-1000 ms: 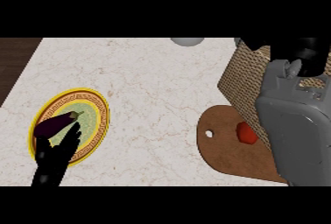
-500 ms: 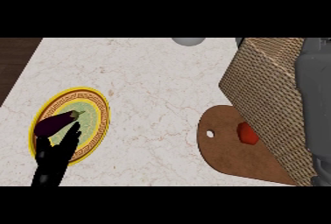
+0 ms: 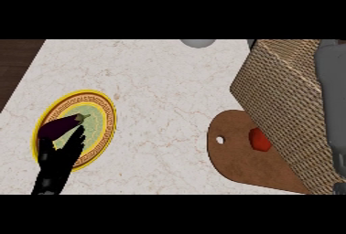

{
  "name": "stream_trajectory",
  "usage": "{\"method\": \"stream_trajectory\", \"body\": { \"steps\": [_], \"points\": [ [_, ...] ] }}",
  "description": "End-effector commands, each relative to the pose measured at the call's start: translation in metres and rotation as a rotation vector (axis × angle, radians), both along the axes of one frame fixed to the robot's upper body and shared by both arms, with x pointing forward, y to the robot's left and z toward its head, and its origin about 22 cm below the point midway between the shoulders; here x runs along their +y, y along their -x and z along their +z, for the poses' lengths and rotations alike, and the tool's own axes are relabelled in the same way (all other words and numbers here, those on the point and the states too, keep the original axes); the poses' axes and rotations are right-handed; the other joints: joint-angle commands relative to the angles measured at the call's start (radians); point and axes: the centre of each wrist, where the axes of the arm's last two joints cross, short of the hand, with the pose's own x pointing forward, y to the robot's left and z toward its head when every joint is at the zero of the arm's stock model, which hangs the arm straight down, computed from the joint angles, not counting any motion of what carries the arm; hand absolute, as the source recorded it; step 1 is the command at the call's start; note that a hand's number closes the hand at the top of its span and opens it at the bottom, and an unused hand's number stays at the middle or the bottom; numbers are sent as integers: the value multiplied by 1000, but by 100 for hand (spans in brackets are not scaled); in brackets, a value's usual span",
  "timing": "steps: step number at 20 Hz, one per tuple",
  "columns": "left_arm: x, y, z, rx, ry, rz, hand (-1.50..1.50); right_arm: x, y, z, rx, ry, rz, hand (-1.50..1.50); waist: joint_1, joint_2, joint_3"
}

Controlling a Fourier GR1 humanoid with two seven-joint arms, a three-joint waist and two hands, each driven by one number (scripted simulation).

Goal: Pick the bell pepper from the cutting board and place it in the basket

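You see one red bell pepper (image 3: 259, 139) on one brown cutting board (image 3: 240, 153), lower right, half hidden by one basket (image 3: 287, 91). One left hand (image 3: 59, 157), lower left, fingers straight, holds nothing.

You have the red bell pepper (image 3: 259, 139) at the right of the frame, lying on the brown cutting board (image 3: 243, 155) at lower right, its right side hidden behind the woven basket (image 3: 287, 100). The basket fills the right edge, tilted, overlapping the board's right part.
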Motion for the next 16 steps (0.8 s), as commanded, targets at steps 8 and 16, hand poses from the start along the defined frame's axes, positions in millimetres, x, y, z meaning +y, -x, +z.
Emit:
{"method": "stream_trajectory", "body": {
  "steps": [8,16],
  "points": [
    [4,11,-14,63,2,13,0,-35,-20,-57,-40,-178,5,150,-1,4,-9],
    [-11,13,-10,32,12,6,0,-84,-11,-107,133,65,-152,150,-1,6,-9]
  ]
}}
